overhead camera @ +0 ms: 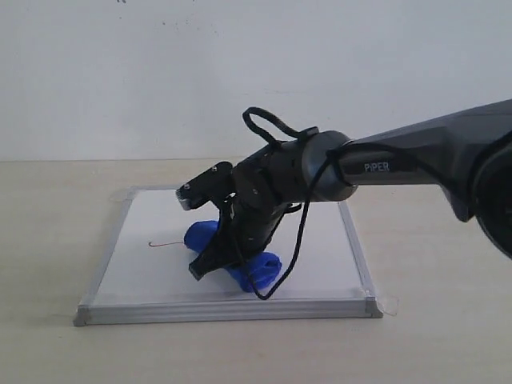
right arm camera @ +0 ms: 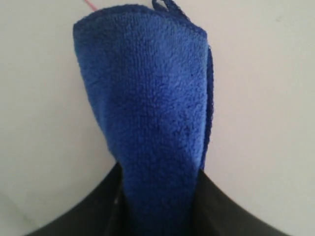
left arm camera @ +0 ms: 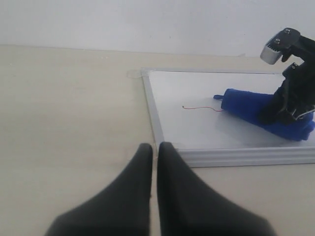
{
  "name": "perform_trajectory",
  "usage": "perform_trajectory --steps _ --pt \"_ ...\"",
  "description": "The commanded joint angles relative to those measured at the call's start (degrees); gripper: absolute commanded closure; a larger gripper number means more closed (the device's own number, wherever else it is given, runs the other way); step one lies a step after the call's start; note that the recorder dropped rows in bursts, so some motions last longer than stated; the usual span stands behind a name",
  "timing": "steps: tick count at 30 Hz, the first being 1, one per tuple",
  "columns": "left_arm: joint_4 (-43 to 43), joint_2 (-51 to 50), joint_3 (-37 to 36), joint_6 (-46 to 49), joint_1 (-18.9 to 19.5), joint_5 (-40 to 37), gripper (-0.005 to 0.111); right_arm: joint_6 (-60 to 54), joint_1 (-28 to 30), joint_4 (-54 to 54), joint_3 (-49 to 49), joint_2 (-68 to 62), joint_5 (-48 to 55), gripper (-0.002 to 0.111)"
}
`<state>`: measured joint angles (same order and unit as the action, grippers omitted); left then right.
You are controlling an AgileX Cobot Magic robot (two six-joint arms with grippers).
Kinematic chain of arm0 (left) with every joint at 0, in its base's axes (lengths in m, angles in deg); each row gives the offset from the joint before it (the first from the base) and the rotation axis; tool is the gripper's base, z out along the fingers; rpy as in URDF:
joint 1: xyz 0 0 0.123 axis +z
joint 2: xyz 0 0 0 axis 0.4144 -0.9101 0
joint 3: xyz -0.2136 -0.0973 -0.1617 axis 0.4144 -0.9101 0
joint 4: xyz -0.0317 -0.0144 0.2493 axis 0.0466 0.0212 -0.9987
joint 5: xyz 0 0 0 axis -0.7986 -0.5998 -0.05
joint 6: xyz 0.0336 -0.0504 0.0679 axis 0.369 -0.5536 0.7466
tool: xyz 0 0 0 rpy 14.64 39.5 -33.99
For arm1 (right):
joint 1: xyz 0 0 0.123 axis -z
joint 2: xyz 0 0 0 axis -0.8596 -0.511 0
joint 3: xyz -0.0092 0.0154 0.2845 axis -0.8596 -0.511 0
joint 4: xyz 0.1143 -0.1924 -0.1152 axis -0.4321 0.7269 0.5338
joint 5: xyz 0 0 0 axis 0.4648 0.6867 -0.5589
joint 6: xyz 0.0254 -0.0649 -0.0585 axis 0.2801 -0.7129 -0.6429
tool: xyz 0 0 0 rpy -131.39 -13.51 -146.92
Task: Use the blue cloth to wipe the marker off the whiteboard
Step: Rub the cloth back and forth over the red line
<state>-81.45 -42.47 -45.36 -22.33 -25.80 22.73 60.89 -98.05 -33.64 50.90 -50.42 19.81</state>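
The right gripper (overhead camera: 220, 260) clamps the blue cloth (overhead camera: 260, 270) on the whiteboard (overhead camera: 320, 264) beside the marker (overhead camera: 166, 243); the left gripper (left arm camera: 154, 162), fingers together, sits off-board.

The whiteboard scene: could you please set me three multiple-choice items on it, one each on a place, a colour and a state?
1. Where does the cloth lie?
A) in mid-air, touching nothing
B) on the whiteboard
C) folded flat on a shelf

2. What colour is the marker line that shows beside the cloth?
A) black
B) yellow
C) red

3. How is the right tool?
A) shut on the cloth
B) open above the cloth
C) shut on nothing

Answers:
1 B: the cloth rests on the white surface inside the frame.
2 C: a thin red line runs out from the cloth's end.
3 A: the right wrist view shows the cloth clamped in it.
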Motion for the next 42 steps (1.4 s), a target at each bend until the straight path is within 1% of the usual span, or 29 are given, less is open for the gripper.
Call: perform_trajectory --steps 1,4,7,10,11,13,15,17,19,20,21,22,23,26,30,31,34,36,39,40,42 --pt "-0.03 0.12 -0.22 0.26 -0.29 0.16 0.103 4.41 6.98 5.54 -0.28 -1.88 3.18 0.108" --pt "-0.03 0.12 -0.22 0.26 -0.29 0.16 0.103 4.78 10.31 5.78 -0.19 -1.88 3.47 0.108" --pt "-0.03 0.12 -0.22 0.26 -0.29 0.16 0.103 6.43 11.0 3.82 -0.19 -1.98 3.16 0.108" --pt "-0.03 0.12 -0.22 0.26 -0.29 0.16 0.103 -0.95 8.17 -4.15 -0.19 -2.35 2.6 0.108" --pt "-0.03 0.12 -0.22 0.26 -0.29 0.16 0.103 -8.09 5.07 -10.37 -0.19 -2.39 2.01 0.108" --pt "-0.03 0.12 -0.22 0.26 -0.29 0.16 0.103 -14.7 0.69 -16.1 0.74 -2.39 2.16 0.108" --pt "-0.03 0.12 -0.22 0.26 -0.29 0.16 0.103 -15.17 -1.73 -15.37 3.09 -2.39 3.82 0.108" --pt "-0.03 0.12 -0.22 0.26 -0.29 0.16 0.103 -11.73 -0.36 -11.84 5.32 -2.89 5.07 0.108" --pt "-0.03 0.12 -0.22 0.26 -0.29 0.16 0.103 -5.97 3.7 -5.85 6.89 -4.2 6.73 0.108" --pt "-0.03 0.12 -0.22 0.26 -0.29 0.16 0.103 -1.39 6.44 -2.24 7.94 -4.96 8.39 0.108" --pt "-0.03 0.12 -0.22 0.26 -0.29 0.16 0.103 1.27 7.8 -0.42 8.77 -5.4 9.39 0.108" --pt "-0.03 0.12 -0.22 0.26 -0.29 0.16 0.103 2.82 9.52 -0.08 9.53 -5.89 10.47 0.108" --pt "-0.03 0.12 -0.22 0.26 -0.29 0.16 0.103 2.97 9.8 -0.94 9.95 -6.21 10.89 0.108" --pt "-0.03 0.12 -0.22 0.26 -0.29 0.16 0.103 0.31 7.66 -5.04 10.17 -7.09 8.81 0.108" --pt "-0.03 0.12 -0.22 0.26 -0.29 0.16 0.103 -9.0 2.64 -15.93 10.7 -8.19 6.11 0.108" --pt "-0.03 0.12 -0.22 0.26 -0.29 0.16 0.103 -12.57 0.66 -20.43 11.87 -8.74 6.77 0.108" --pt "-0.03 0.12 -0.22 0.26 -0.29 0.16 0.103 -18.52 -1.92 -24.78 13.94 -8.77 8.77 0.108" --pt "-0.03 0.12 -0.22 0.26 -0.29 0.16 0.103 -19.45 -2.26 -24.72 15.52 -8.77 10.15 0.108" --pt "-0.03 0.12 -0.22 0.26 -0.29 0.16 0.103 -18.63 -0.4 -22.38 15.86 -8.77 9.73 0.108" --pt "-0.03 0.12 -0.22 0.26 -0.29 0.16 0.103 -17.4 0.45 -20.83 15.86 -8.89 9.73 0.108" --pt "-0.03 0.12 -0.22 0.26 -0.29 0.16 0.103 -12.3 2.65 -14.06 15.86 -9.51 10.79 0.108"
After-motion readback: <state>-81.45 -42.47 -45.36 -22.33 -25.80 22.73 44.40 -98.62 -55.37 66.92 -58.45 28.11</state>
